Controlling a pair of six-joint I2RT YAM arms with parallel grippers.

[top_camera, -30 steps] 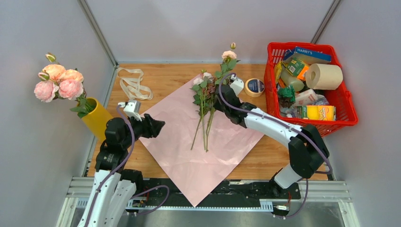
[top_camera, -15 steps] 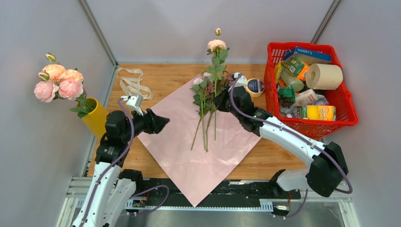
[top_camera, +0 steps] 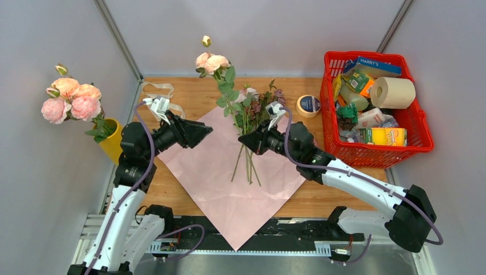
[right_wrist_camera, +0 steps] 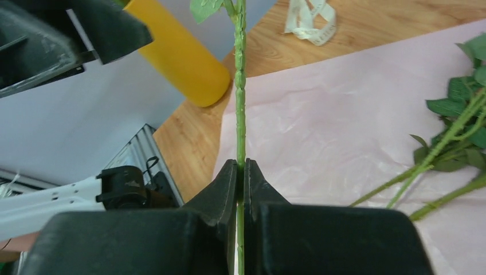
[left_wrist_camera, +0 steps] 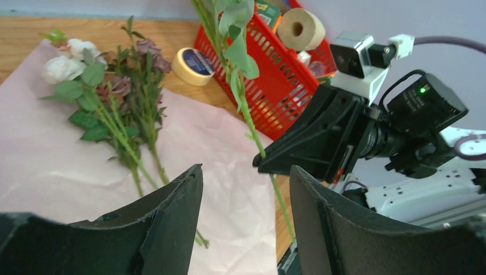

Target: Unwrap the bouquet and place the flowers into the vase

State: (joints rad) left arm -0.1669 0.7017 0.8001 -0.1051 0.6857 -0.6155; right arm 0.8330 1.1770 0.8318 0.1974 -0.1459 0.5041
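The bouquet lies undone: its pink wrapping paper (top_camera: pixel 229 172) is spread flat, and the cream ribbon (top_camera: pixel 163 100) lies loose at the back left. Several flowers (top_camera: pixel 252 112) rest on the paper. My right gripper (top_camera: pixel 242 139) is shut on one flower's green stem (right_wrist_camera: pixel 240 103), held above the paper with its pink bloom (top_camera: pixel 211 62) high. My left gripper (top_camera: pixel 206 130) stands open a short way left of that stem (left_wrist_camera: pixel 246 109), nothing between its fingers. The yellow vase (top_camera: pixel 117 143) stands at the left edge, several pink flowers (top_camera: pixel 71 97) in it.
A red basket (top_camera: pixel 421 123) full of groceries and a paper roll (top_camera: pixel 392 91) stands at the right. A tape roll (top_camera: pixel 309 105) lies beside it. Grey walls close in the left, back and right sides.
My right gripper has lifted the single flower off the pile and swung it left over the paper. My left gripper has risen and moved right, toward the stem.
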